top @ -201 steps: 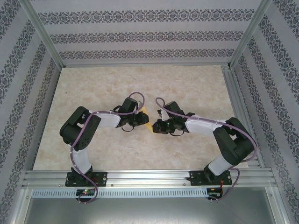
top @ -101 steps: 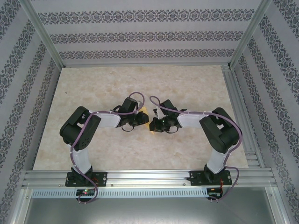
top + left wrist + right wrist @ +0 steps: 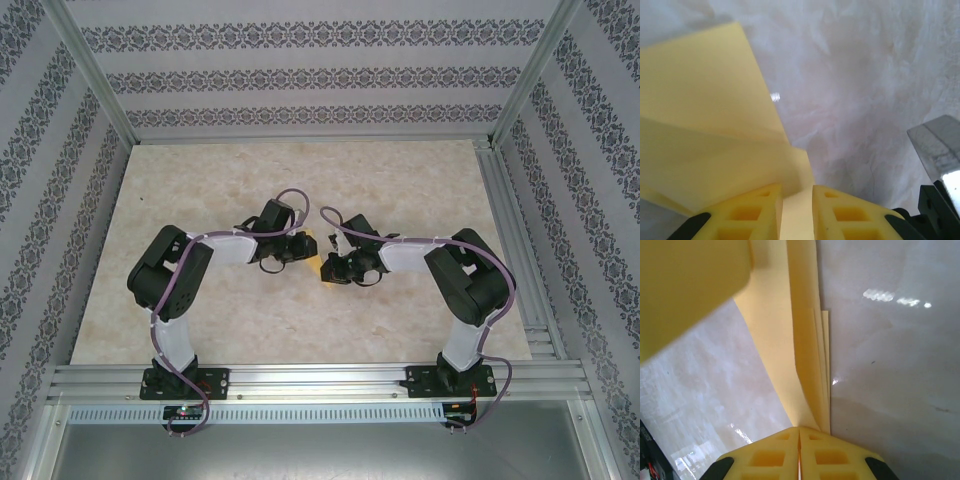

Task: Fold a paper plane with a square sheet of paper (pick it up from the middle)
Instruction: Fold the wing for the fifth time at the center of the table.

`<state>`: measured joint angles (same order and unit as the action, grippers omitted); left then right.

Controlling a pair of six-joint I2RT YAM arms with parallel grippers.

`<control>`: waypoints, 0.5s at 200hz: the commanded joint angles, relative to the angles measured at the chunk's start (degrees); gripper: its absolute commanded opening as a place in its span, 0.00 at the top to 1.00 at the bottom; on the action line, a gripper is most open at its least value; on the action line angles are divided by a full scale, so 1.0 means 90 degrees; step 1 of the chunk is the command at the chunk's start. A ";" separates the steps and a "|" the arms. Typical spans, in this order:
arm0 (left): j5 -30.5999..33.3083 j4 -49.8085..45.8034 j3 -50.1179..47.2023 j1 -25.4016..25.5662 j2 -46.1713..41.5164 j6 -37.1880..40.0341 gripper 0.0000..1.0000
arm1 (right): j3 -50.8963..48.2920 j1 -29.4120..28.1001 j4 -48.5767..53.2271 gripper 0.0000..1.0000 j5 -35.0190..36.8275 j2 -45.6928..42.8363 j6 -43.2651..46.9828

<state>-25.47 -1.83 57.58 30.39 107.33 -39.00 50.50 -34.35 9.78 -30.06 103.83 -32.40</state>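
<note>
Right gripper (image 3: 799, 429): its two yellow ribbed fingers are pressed together with no gap, and their tips pinch the narrow end of a thin yellow-orange sheet of paper (image 3: 802, 340) folded into several layers. The layers fan away from the tips.
Left gripper (image 3: 797, 192): the matching yellow fingers stand a slit apart, open over a strip of the same sheet (image 3: 705, 125). The creased panels spread up and to the left of the tips.
Blurred yellow block (image 3: 685, 285): this fills the upper left of the right wrist view, close to the lens. What it is cannot be told.
Meeting point: from above, the left gripper (image 3: 303, 247) and the right gripper (image 3: 328, 270) face each other near the table's middle, almost tip to tip.
Sheet of paper (image 3: 316, 265): held by the right gripper only, with small yellow patches showing beside the black wrists.
Pale marbled tabletop (image 3: 200, 310): lies beneath both arms.
Aluminium rail (image 3: 320, 378): carries both bases at the near edge.
Striped patterned wall panels (image 3: 300, 75): enclose the far side.
</note>
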 commanded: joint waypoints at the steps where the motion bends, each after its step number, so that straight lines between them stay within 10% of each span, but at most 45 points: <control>1: -0.0125 -0.0450 0.0242 -0.0151 0.0177 0.0562 0.76 | -0.0292 0.0099 0.0796 0.91 0.0596 0.0392 0.0136; 100: -0.0285 -0.0551 0.0446 -0.0398 0.0433 0.1054 0.76 | -0.0308 0.0113 0.0750 0.91 0.0532 0.0445 0.0112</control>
<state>-28.08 -4.86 59.90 28.16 110.15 -33.01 50.48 -33.98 9.65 -30.72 104.05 -32.40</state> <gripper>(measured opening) 0.239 0.092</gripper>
